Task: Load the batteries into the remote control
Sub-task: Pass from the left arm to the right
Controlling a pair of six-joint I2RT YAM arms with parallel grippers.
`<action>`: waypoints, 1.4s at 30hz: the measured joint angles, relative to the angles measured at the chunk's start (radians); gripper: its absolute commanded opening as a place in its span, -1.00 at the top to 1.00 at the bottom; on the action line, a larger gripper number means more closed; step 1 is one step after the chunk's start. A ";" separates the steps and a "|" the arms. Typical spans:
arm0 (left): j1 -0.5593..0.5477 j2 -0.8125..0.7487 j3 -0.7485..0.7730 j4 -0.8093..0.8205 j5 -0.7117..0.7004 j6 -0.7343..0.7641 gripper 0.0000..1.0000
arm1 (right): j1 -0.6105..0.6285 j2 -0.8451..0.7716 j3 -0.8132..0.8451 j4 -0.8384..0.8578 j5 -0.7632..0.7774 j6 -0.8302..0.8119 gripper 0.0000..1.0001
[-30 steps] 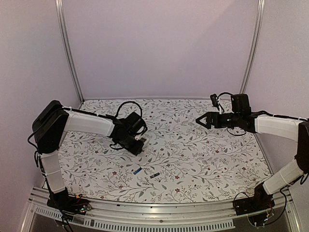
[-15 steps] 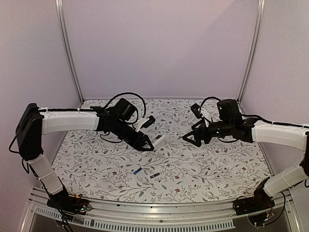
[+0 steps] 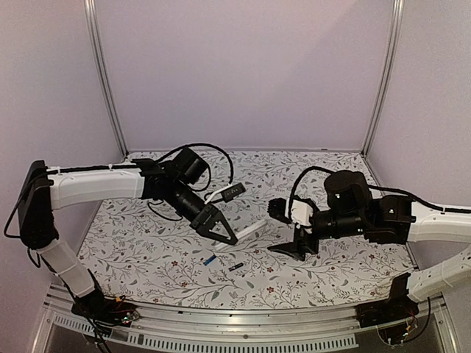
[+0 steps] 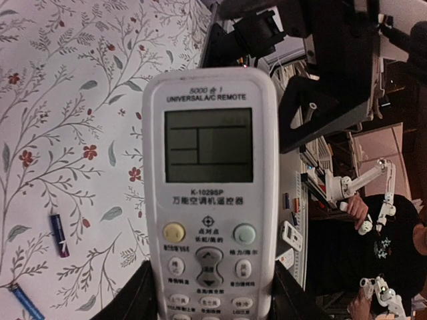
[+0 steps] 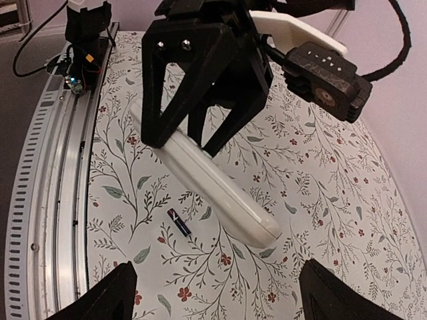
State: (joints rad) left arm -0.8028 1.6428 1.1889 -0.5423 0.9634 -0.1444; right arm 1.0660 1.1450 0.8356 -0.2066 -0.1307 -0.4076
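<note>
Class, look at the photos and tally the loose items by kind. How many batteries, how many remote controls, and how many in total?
Batteries: 2 (blue battery, black battery, both lying on the table)
Remote control: 1 (white, held off the table)
Total: 3

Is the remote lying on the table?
No, the left pincer holds the remote up in the air, clear of the table.
</note>
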 measured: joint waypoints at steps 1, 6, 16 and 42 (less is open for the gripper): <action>-0.014 0.000 0.003 -0.019 0.018 0.013 0.44 | 0.022 0.002 0.008 -0.022 0.021 -0.014 -0.69; -0.110 -0.007 0.029 -0.130 0.097 0.105 0.39 | 0.119 0.002 0.043 -0.102 0.097 -0.058 -0.58; -0.183 -0.016 0.076 -0.229 0.221 0.198 0.37 | 0.277 -0.042 0.122 -0.213 0.097 -0.086 -0.25; -0.190 0.050 0.155 -0.283 0.321 0.230 0.38 | 0.301 -0.010 0.166 -0.219 0.016 -0.085 0.29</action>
State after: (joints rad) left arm -0.9924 1.6928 1.3441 -0.8257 1.2842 0.0856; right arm 1.3670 1.1347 1.0016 -0.4255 -0.1150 -0.4927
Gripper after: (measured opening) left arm 0.495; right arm 0.381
